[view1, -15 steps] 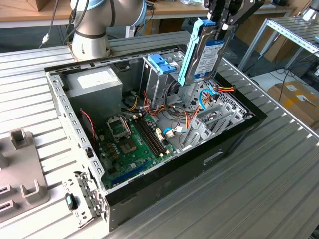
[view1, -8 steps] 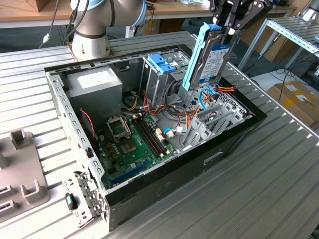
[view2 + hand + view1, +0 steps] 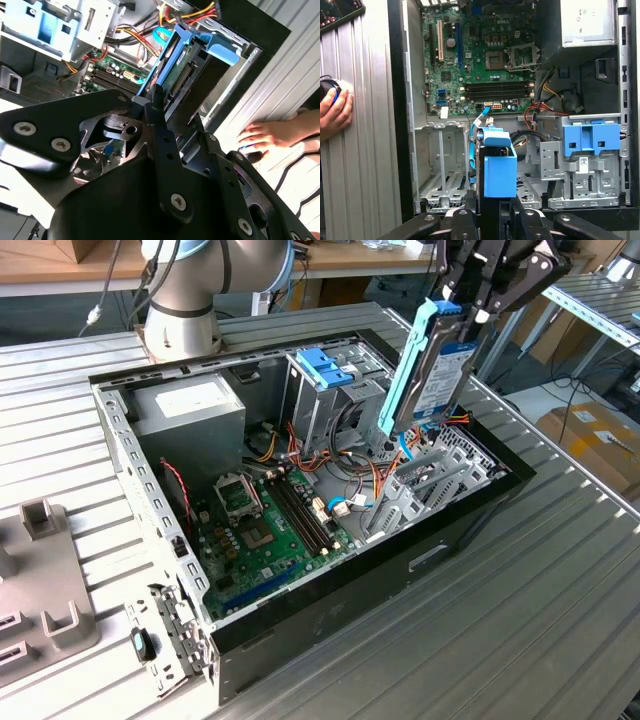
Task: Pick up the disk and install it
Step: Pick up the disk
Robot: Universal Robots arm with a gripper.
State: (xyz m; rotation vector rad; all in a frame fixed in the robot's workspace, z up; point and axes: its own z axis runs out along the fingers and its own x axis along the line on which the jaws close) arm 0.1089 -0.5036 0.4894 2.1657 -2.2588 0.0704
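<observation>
Our arm (image 3: 185, 280) is smooth silver-grey tubing with a blue-edged joint, on a round pale base (image 3: 182, 335). Our gripper (image 3: 150, 100) is matte black, with flat linked plates and narrow fingers (image 3: 162, 135). Behind it, silver screws (image 3: 178, 202) pin the plates.

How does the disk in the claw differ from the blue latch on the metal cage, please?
The disk hangs tilted above the open case, gripped at its top end by the claw; the latch sits atop the cage inside it. The disk is a long flat slab with pale blue rails; the latch is short and deeper blue. Both carry blue plastic.
</observation>
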